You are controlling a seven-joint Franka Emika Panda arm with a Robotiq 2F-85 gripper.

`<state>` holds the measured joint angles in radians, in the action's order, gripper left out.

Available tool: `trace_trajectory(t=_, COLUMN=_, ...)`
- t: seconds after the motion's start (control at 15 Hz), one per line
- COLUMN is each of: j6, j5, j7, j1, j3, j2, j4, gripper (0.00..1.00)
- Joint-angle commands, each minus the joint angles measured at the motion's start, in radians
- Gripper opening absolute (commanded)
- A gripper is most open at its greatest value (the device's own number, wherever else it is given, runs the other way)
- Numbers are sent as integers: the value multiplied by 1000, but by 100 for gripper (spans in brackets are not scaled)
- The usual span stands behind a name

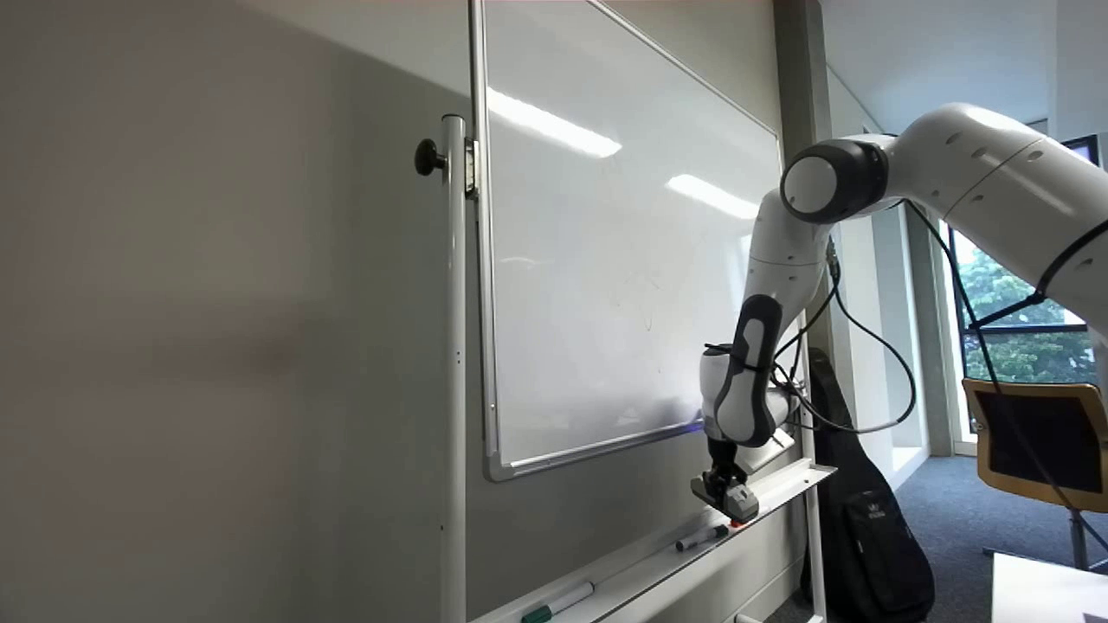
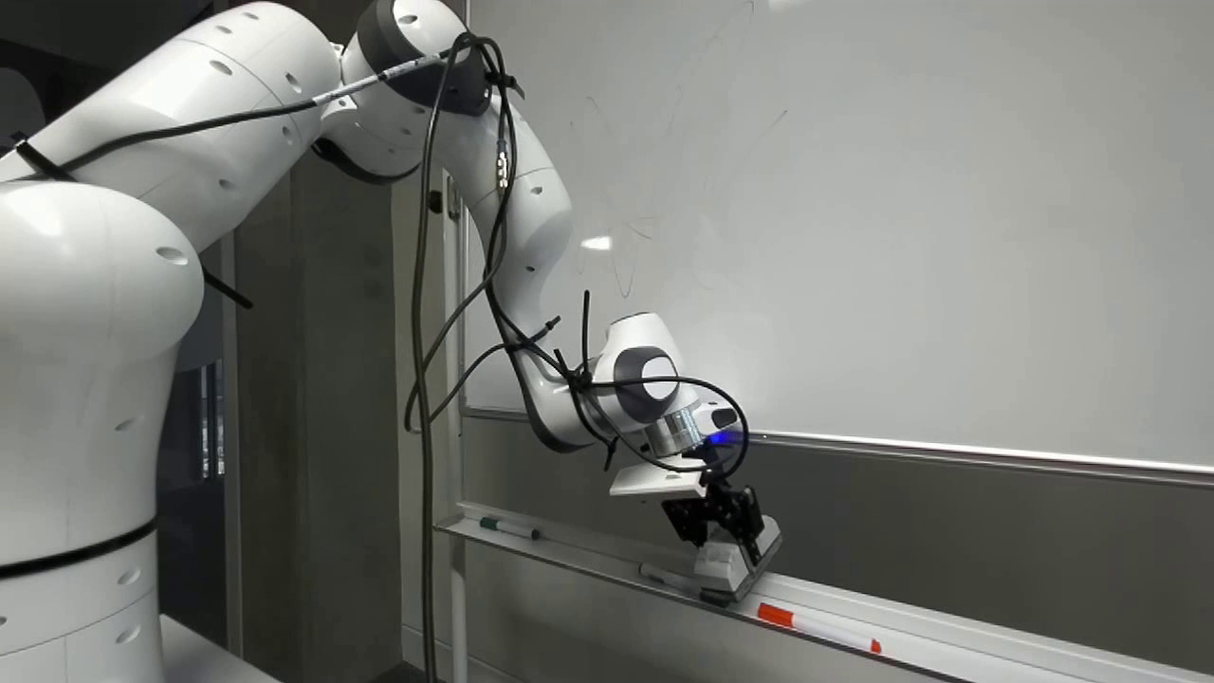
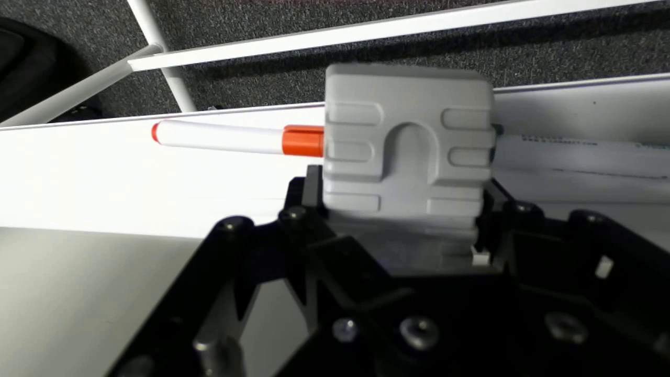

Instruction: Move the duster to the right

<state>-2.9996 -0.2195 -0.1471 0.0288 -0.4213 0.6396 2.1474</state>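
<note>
The duster is a pale grey-white ribbed block with a darker underside. It shows in the wrist view (image 3: 411, 99) and in both exterior views (image 1: 742, 504) (image 2: 723, 566). My gripper (image 3: 403, 199) has a black finger against each side of the duster and is shut on it. The gripper also shows in both exterior views (image 1: 724, 472) (image 2: 735, 531). The duster is held tilted over the white tray (image 2: 593, 553) under the whiteboard. Its lower edge is close to the tray; I cannot tell whether it touches. Part of the duster is hidden by the fingers.
On the tray lie an orange-capped marker (image 2: 825, 628), a black-capped marker (image 1: 699, 538) and a green-capped marker (image 1: 558, 602). The orange one (image 3: 225, 137) passes behind the duster in the wrist view. The whiteboard (image 1: 606, 303) rises above the tray. A black bag (image 1: 866, 536) leans beyond it.
</note>
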Motion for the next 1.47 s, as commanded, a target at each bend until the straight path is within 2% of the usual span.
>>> trace_trajectory(t=0.0, j6=28, j5=14, j7=39, j1=-15, j3=22, j2=35, j4=-37, gripper=38)
trace_trajectory(t=0.47, j6=29, j5=16, j7=48, j1=-18, j3=37, j2=60, j4=-46, gripper=38)
trace_trajectory(t=0.53, j6=30, j5=17, j7=50, j1=-20, j3=40, j2=58, j4=-45, gripper=88)
trace_trajectory(t=0.73, j6=30, j5=17, j7=49, j1=-21, j3=41, j2=59, j4=-44, gripper=100)
trace_trajectory(t=0.87, j6=27, j5=16, j7=44, j1=-13, j3=33, j2=53, j4=-37, gripper=100)
trace_trajectory(t=1.13, j6=34, j5=-5, j7=20, j1=62, j3=-25, j2=-10, j4=22, gripper=100)
trace_trajectory(t=1.4, j6=82, j5=-68, j7=-30, j1=268, j3=-185, j2=-114, j4=107, gripper=100)
